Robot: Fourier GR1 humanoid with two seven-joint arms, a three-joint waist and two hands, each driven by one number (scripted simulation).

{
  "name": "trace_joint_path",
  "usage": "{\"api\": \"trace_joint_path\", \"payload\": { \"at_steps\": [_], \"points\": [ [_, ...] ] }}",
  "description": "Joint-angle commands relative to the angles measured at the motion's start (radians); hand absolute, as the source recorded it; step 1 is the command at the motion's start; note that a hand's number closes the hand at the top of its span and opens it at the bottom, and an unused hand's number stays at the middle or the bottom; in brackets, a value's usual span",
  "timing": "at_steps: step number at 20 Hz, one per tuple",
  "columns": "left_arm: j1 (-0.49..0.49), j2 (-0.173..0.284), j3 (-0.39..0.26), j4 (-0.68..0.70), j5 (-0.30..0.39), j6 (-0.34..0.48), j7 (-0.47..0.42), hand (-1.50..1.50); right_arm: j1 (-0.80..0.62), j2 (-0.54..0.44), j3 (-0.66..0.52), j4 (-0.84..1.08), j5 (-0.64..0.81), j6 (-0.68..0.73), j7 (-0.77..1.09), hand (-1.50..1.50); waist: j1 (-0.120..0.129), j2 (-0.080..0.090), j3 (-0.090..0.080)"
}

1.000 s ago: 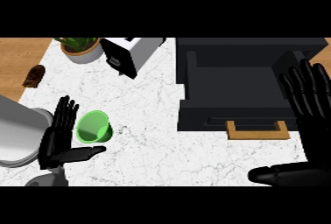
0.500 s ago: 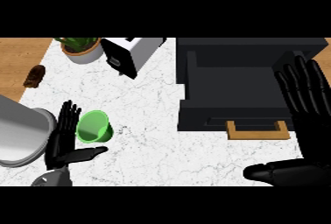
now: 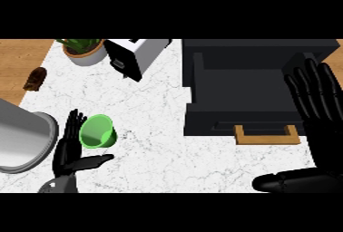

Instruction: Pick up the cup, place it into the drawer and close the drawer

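The left hand (image 3: 70,152) is open, fingers straight, with the one green cup (image 3: 98,131) lying just right of its fingers, touching or nearly so. To grasp well, it should curl fingers and thumb around the cup's wall. One open drawer (image 3: 241,81) sits left of the open, raised right hand (image 3: 321,113).

1. Finding no readable text, labels, brands, numbers or signs anywhere in the head view.
2. Showing only plain, unmarked surfaces on the cup (image 3: 98,131), the drawer (image 3: 251,97) and the toaster (image 3: 137,54).
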Motion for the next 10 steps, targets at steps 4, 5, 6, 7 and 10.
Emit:
{"api": "trace_joint_path", "payload": {
  "at_steps": [4, 5, 6, 7, 10],
  "points": [
    [-0.066, 0.060, 0.017, 0.193, -0.003, -0.058, -0.115, -1.50, 0.017, -0.003, -0.003, -0.034, -0.011, 0.013, 0.007, -1.50, -0.001, 0.000, 0.000],
    [-0.092, 0.021, 0.008, 0.179, -0.004, -0.018, -0.083, -1.50, -0.033, 0.063, 0.099, 0.024, 0.096, -0.055, -0.003, -1.50, 0.002, 0.001, 0.000],
    [-0.035, 0.004, -0.016, 0.107, 0.000, -0.023, -0.072, -1.50, -0.007, -0.009, -0.042, 0.008, -0.050, 0.024, -0.014, -1.50, 0.002, 0.000, 0.000],
    [-0.091, 0.043, 0.015, 0.236, 0.000, -0.062, -0.144, -1.50, 0.003, 0.030, 0.043, -0.093, 0.018, -0.044, 0.077, -1.50, -0.002, 0.000, -0.001],
    [-0.196, 0.057, 0.028, 0.371, -0.008, -0.071, -0.186, -1.50, 0.028, -0.010, -0.022, -0.048, -0.032, 0.018, 0.017, -1.50, -0.006, 0.001, -0.001]
  ]
}}
